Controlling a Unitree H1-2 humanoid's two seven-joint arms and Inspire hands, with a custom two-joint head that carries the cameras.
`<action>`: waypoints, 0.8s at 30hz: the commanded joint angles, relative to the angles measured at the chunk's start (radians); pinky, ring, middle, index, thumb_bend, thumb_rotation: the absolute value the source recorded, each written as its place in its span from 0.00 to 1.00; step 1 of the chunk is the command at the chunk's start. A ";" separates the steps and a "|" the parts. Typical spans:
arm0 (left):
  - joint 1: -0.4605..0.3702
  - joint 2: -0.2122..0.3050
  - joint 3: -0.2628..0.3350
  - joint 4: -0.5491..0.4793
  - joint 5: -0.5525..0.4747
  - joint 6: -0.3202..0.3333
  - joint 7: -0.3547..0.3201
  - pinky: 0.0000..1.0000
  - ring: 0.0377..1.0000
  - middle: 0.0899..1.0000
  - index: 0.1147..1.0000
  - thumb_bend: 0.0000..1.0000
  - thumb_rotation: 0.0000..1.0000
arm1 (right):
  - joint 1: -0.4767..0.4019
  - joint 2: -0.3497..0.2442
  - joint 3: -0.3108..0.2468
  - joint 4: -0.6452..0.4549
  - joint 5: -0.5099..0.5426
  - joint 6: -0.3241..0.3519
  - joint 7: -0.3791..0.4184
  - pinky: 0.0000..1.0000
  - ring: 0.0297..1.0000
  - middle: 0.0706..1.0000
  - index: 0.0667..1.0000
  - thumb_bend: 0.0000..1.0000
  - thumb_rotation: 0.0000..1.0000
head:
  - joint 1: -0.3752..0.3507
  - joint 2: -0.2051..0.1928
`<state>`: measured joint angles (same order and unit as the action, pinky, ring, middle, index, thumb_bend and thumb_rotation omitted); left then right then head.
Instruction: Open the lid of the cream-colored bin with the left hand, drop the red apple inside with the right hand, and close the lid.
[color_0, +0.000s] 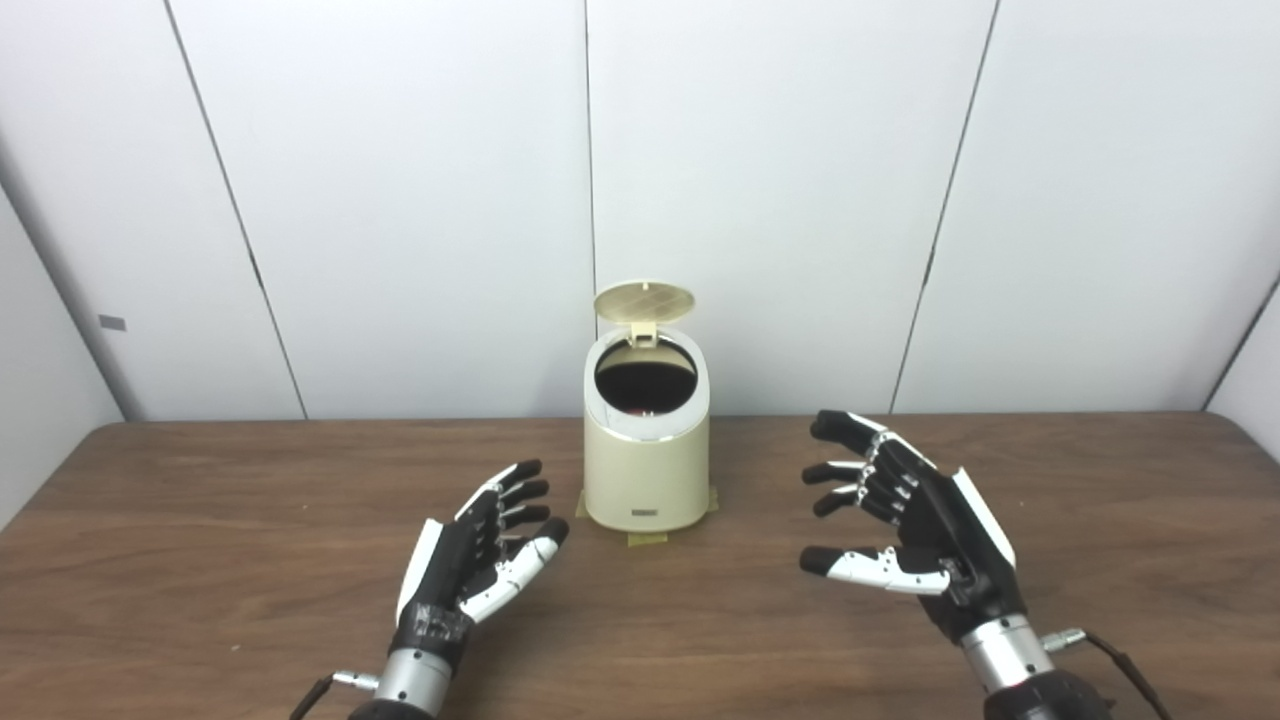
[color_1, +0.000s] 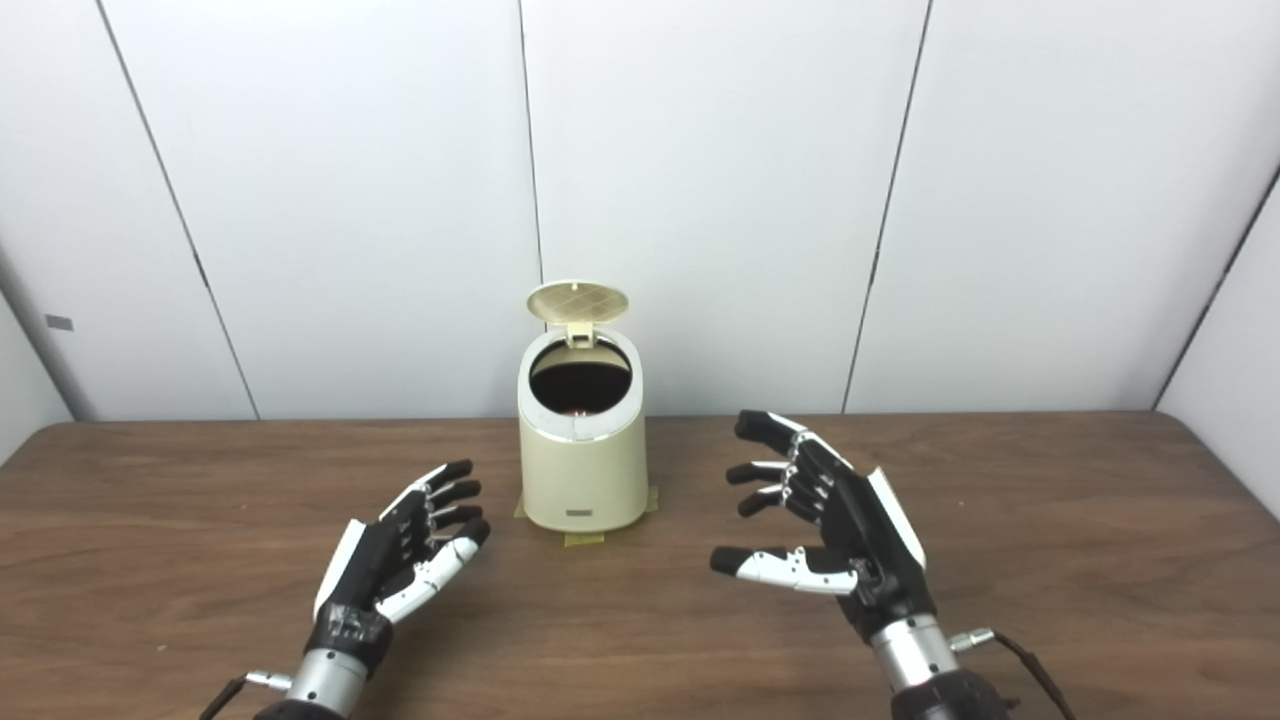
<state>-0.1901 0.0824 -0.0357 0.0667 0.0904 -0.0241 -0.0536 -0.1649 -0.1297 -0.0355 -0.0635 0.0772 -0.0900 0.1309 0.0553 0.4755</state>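
Note:
The cream-colored bin (color_0: 646, 470) stands at the middle of the wooden table with its round lid (color_0: 644, 301) tipped up and open. A dark red shape, the apple (color_0: 645, 392), shows inside the opening. My left hand (color_0: 478, 555) is open and empty, low over the table left of the bin. My right hand (color_0: 905, 520) is open and empty, fingers spread, to the right of the bin. Neither hand touches the bin.
The brown wooden table (color_0: 200, 560) spans the view. Strips of tape (color_0: 646, 539) mark the bin's foot. White wall panels stand behind the table's far edge.

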 joint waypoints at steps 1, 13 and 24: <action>-0.045 0.004 0.006 -0.031 -0.009 -0.041 0.003 0.64 0.76 0.82 0.85 0.65 0.43 | -0.023 0.014 -0.020 -0.008 0.018 -0.071 -0.024 0.55 0.66 0.80 0.79 0.81 0.19 | -0.002 0.001; -0.159 0.050 0.015 -0.113 0.031 -0.027 -0.004 0.73 0.86 0.90 0.92 0.82 0.41 | -0.011 0.017 -0.024 0.015 -0.042 -0.101 -0.048 0.56 0.68 0.78 0.80 0.81 0.24 | -0.004 -0.012; -0.471 0.185 -0.067 -0.041 0.217 0.116 -0.065 0.95 1.00 1.00 1.00 0.95 0.45 | -0.015 0.029 -0.016 0.009 -0.050 -0.089 -0.054 0.53 0.67 0.79 0.79 0.80 0.22 | -0.009 -0.018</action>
<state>-0.6002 0.2547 -0.0958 0.0324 0.2566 0.0812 -0.1295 -0.1435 -0.0992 -0.0495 -0.0273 0.0283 -0.1505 0.0873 0.0460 0.4571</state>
